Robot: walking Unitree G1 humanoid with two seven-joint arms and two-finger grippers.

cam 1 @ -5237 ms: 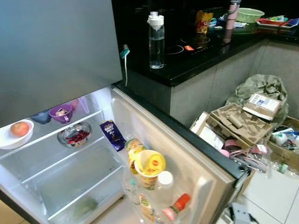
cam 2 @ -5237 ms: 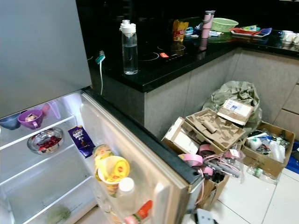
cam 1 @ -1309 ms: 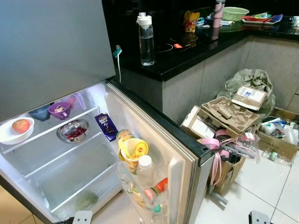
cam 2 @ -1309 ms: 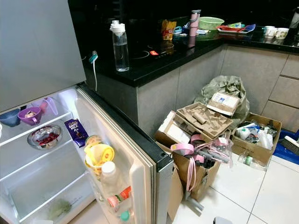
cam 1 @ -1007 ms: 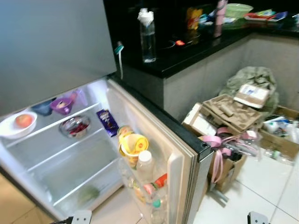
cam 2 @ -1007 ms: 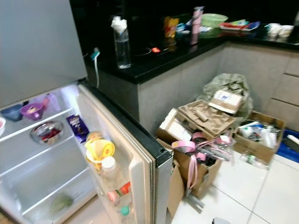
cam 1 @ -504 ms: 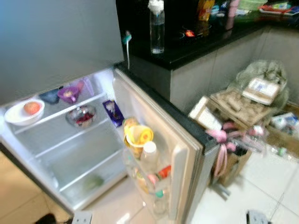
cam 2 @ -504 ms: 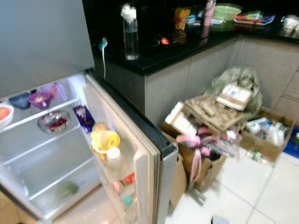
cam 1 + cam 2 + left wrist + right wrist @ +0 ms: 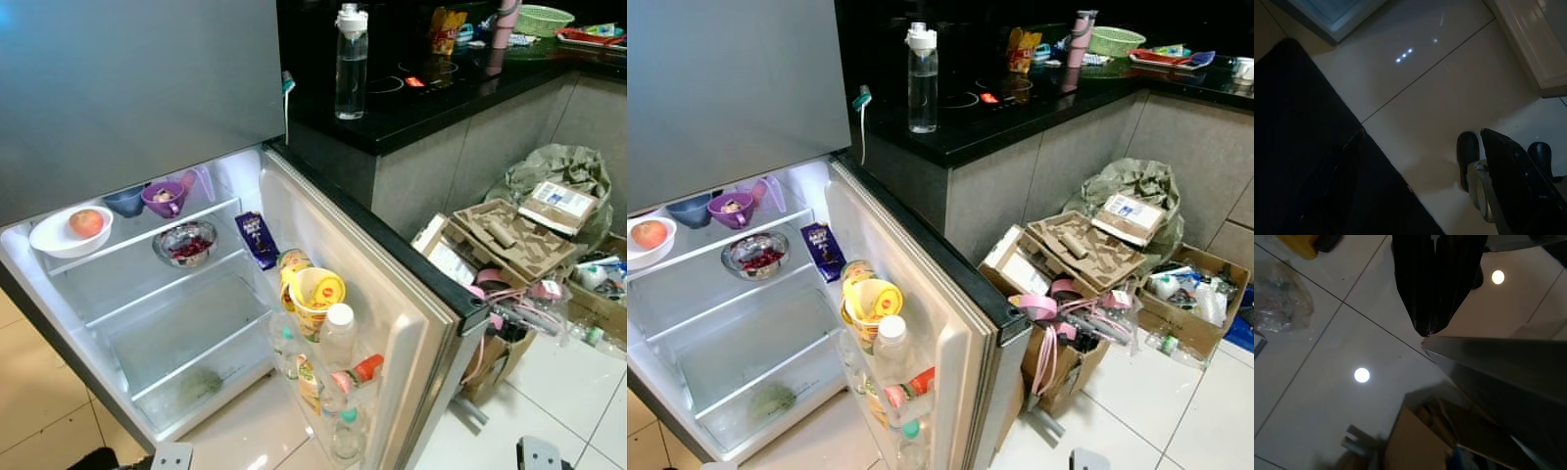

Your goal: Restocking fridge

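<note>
The upright bottle [image 9: 351, 61] stands on the counter [image 9: 411, 117], well apart from both low-hung arms; the right gripper [image 9: 1431, 328] is pinched empty, the left's state cannot be told.

A green basket [image 9: 542, 20] is seen on the black counter [image 9: 411, 113]; cardboard boxes [image 9: 1068, 255] are piled on the floor.

On the fridge's top shelf [image 9: 147, 235] at the left of the frame I count one apple [image 9: 86, 222], one white bowl [image 9: 59, 238], one blue bowl [image 9: 124, 201] and one purple cup [image 9: 164, 199]. One clear bottle [image 9: 351, 63] stands on the black surface [image 9: 411, 103] at the upper middle.
</note>
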